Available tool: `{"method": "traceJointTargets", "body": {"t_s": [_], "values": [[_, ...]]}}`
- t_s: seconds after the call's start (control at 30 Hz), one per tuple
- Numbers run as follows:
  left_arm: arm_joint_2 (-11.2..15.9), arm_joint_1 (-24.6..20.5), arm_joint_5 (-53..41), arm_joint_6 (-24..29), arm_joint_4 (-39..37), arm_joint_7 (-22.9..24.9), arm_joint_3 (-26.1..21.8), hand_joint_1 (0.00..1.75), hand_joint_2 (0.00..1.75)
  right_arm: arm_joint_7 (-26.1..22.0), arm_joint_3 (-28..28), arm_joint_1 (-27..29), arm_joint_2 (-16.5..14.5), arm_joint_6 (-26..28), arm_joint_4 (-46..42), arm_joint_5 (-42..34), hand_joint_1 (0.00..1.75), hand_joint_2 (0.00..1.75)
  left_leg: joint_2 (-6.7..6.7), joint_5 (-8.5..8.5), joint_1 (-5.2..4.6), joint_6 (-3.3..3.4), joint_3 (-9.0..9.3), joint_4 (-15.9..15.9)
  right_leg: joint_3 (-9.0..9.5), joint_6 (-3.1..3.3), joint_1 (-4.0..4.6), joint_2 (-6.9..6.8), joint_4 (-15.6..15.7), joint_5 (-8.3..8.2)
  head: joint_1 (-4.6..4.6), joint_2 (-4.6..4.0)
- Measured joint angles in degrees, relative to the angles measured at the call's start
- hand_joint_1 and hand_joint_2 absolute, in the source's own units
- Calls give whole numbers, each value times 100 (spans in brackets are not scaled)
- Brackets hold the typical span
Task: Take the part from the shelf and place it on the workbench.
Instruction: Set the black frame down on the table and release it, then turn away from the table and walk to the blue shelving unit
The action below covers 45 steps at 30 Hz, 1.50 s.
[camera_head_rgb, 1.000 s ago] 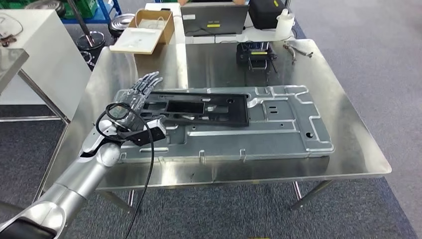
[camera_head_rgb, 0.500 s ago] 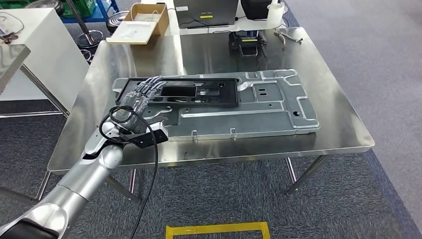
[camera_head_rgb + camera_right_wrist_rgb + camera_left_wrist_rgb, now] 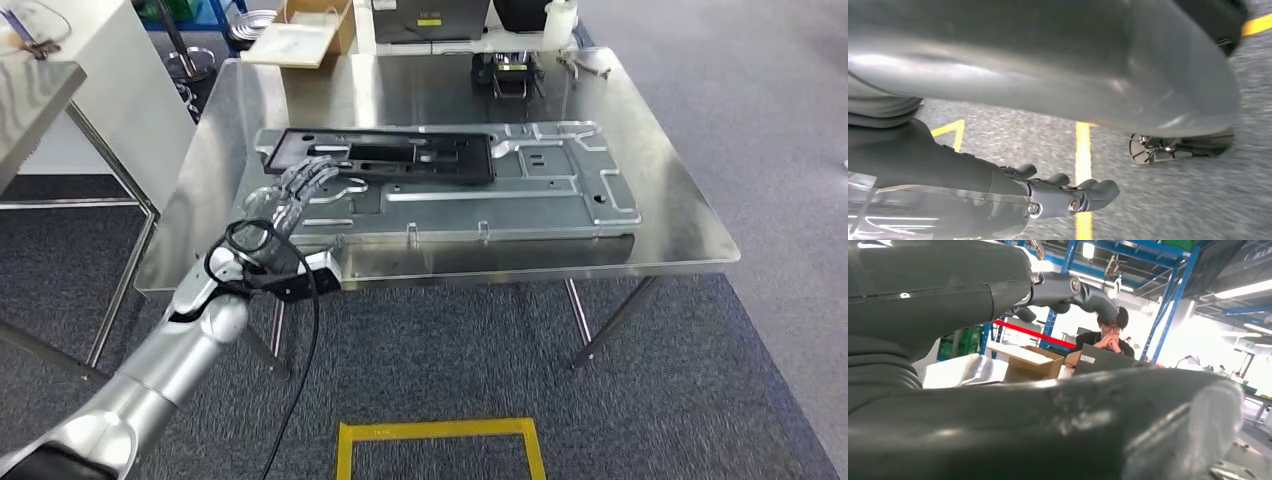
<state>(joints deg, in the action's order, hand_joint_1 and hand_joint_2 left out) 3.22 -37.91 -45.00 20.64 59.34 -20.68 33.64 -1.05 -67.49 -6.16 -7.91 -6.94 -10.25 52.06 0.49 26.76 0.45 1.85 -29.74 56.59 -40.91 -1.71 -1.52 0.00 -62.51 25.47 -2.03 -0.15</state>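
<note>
On the workbench (image 3: 690, 225), black part (image 3: 385, 155) lies at 12 o'clock; left hand (image 3: 290, 195) empty, fingers spread; right hand (image 3: 1068, 195) loosely curled, holding nothing.

No legible txt anywhere: yellow label on laptop lid (image 3: 430, 18) and white sticker on same lid too small/blurred to read.

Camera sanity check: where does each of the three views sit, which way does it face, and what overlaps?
Head view: high on the body, looking forward and down at the workbench, black part and left hand.
Left wrist view: behind the left hand, facing across the bench toward a person at a laptop.
Right wrist view: behind the right hand, facing the floor.
Shared: head and left wrist views both show the left hand and laptop.
</note>
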Motion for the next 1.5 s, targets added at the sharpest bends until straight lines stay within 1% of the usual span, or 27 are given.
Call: {"method": "traceJointTargets", "body": {"t_s": [0.07,0.1,0.17,0.23,0.3,0.37,0.43,0.47,0.57,0.6,0.67,0.73,0.8,0.83,0.9,0.97,1.0,1.07,1.1,1.13,1.17,1.23,1.27,1.33,1.37,1.43,1.5], "values": [[-8,21,-5,0,2,-2,19,0,0,0,0,6,4,3,0,0,0,0,3,-153,-26,51,-188,8,-154,-2,11,0,-712,577,-1,0],[-10,41,-7,1,2,-2,30,0,0,0,0,9,4,4,0,0,0,0,3,-225,-42,50,-288,18,-183,-7,16,0,-1027,681,-1,0],[-10,77,-13,2,5,2,54,0,0,0,0,9,7,5,0,0,0,0,5,-353,-70,38,-494,57,-26,0,22,0,-1211,496,-2,0],[-10,92,-20,3,26,22,68,0,0,-1,0,7,20,6,-1,1,0,0,6,-451,-83,11,-681,128,494,50,36,1,-678,284,-2,0],[-7,92,-41,11,68,55,73,0,0,-7,0,4,41,6,-3,2,0,0,7,-535,-94,-37,-805,202,1037,112,72,1,82,404,-3,0],[-3,102,-81,20,106,104,75,0,0,-15,0,4,52,4,-4,9,0,0,11,-631,-90,-100,-851,212,1198,158,113,1,411,498,-3,0],[9,145,-137,23,138,185,77,0,0,-17,1,10,51,1,-2,22,0,0,-2,-623,-77,-166,-888,230,1129,219,92,-17,438,385,-3,0],[19,175,-166,23,159,226,77,0,0,-17,1,12,53,-1,-2,28,0,0,-13,-468,-68,-200,-938,334,1077,262,73,-31,454,312,-3,0],[60,275,-212,24,233,308,77,0,0,-16,0,28,67,-2,-2,39,0,0,-26,365,-9,-302,-1169,1225,827,329,53,-55,464,88,-3,0],[72,311,-221,24,252,325,77,0,0,-16,0,36,69,-1,-2,41,0,0,-26,505,12,-331,-1207,1561,727,321,51,-56,458,14,-3,0],[86,371,-233,23,281,339,77,0,0,-15,0,44,72,-2,-2,43,0,0,-25,367,46,-374,-1081,1823,514,286,37,-57,429,-131,-3,0],[92,393,-237,23,326,351,77,0,0,-15,0,45,72,-3,-2,47,0,0,-26,92,70,-390,-594,1351,317,227,14,-60,378,-256,-3,0],[95,401,-255,17,397,389,75,0,0,-11,1,46,72,1,-3,65,0,0,-32,199,55,-357,-4,534,207,150,10,-61,343,-362,-3,0],[100,416,-268,13,438,417,73,0,0,-7,2,49,73,4,-4,79,0,0,-38,302,39,-323,160,258,193,110,12,-63,346,-416,-3,0],[113,493,-294,3,518,477,67,0,0,0,3,67,80,7,-4,110,0,0,-41,311,9,-222,193,88,194,23,11,-65,405,-540,-2,0],[122,578,-315,-12,582,535,63,0,0,1,4,88,107,8,-5,128,0,0,-15,163,12,-107,107,57,128,-32,-5,-53,334,-408,-1,0],[126,611,-329,-19,607,561,59,0,0,1,4,99,119,8,-6,133,0,0,-3,76,18,-49,37,41,54,-43,-13,-45,156,-169,0,0],[136,669,-387,-37,635,614,50,0,0,1,4,109,138,8,-7,142,0,0,1,-79,3,21,-147,41,-136,-52,-16,-35,-527,466,0,0],[141,702,-431,-44,640,642,46,0,0,1,4,113,143,8,-7,144,0,0,-1,-157,-12,31,-253,46,-206,-59,-14,-31,-904,657,-1,0],[145,731,-475,-48,643,669,43,0,0,1,4,114,151,8,-8,146,0,0,-1,-234,-28,30,-359,53,-217,-63,-8,-28,-1183,696,-1,0],[151,752,-508,-48,643,690,39,0,0,0,5,112,160,8,-9,146,0,0,-1,-307,-44,26,-464,61,-146,-57,-1,-26,-1296,605,-1,0],[162,766,-541,-46,643,710,22,0,0,0,6,107,182,9,-12,146,0,0,0,-440,-67,4,-650,87,301,-4,23,-24,-941,323,-1,0],[167,764,-546,-44,645,713,7,0,0,0,7,104,197,10,-16,146,0,0,-1,-492,-80,-14,-721,108,661,40,52,-22,-530,308,-1,0],[179,752,-563,-32,648,719,-35,0,0,0,7,91,219,11,-22,146,0,0,7,-594,-93,-64,-812,145,1233,114,99,-17,258,486,-2,0],[185,747,-578,-25,649,723,-51,0,0,-1,7,86,225,12,-24,146,0,0,13,-649,-94,-95,-839,145,1359,137,123,-14,478,561,-2,0],[199,750,-615,-18,632,762,-72,0,0,-4,7,86,216,11,-21,143,0,0,14,-742,-83,-156,-880,125,1313,179,119,-21,573,508,-1,0],[220,783,-655,-20,576,827,-102,0,0,-7,7,86,202,9,-15,139,0,0,-1,-515,-71,-223,-984,269,1190,254,89,-48,596,359,-1,0]]}}
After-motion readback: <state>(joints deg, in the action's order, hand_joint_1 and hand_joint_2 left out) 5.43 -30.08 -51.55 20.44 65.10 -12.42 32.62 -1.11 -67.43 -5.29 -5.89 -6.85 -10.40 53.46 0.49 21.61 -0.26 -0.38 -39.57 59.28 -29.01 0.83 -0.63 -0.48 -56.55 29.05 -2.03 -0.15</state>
